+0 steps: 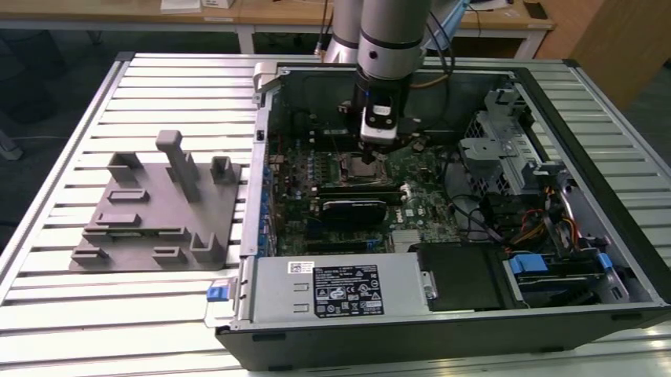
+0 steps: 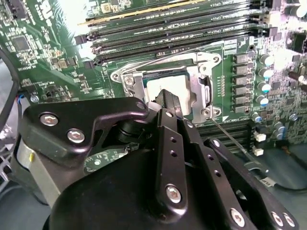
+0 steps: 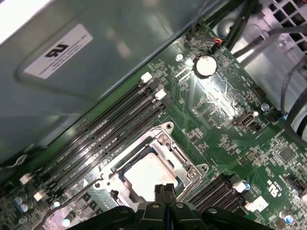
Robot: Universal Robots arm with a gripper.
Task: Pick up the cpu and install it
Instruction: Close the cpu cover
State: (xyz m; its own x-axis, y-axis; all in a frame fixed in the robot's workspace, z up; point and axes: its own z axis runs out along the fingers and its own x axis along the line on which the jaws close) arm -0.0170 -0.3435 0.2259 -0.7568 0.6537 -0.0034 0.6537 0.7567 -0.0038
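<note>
Hovering gripper: black two-finger claw (image 3: 165,190) on the silver-grey robot arm (image 1: 394,31), low over the socket inside the open black desktop pc case (image 1: 419,342). Fingers pinched together, nothing seen btwn them.
Cpu: small flat square chip w/ silvery-white metal top (image 3: 146,175), lying flat inside the silver metal socket frame (image 3: 184,160), not in the claw. The tips sit over one edge of it in both wrist views; touching or just clear, can't tell.
Board: green motherboard (image 3: 225,110). The socket sits just beside the row of long black memory slots (image 3: 105,139), toward the case's far wall in the exterior view.
Lever: thin metal rod (image 2: 232,141) runs off one corner of the frame; latched or free, can't tell.
Off the case: grey plastic fixture block (image 1: 157,212) on the slatted metal table (image 1: 63,314), at the exterior view's left of the case, well apart from the arm.
Stage (est.): chip looks placed, so the work in hand is abt seating.
Doing it well (judgmt): chip should sit square & level, all four edges down. Any push should be light, straight down & centred. Keep the tips off the frame & slots.
Risk (judgmt): a tilted corner or sideways drag could harm the socket contacts below.
</note>
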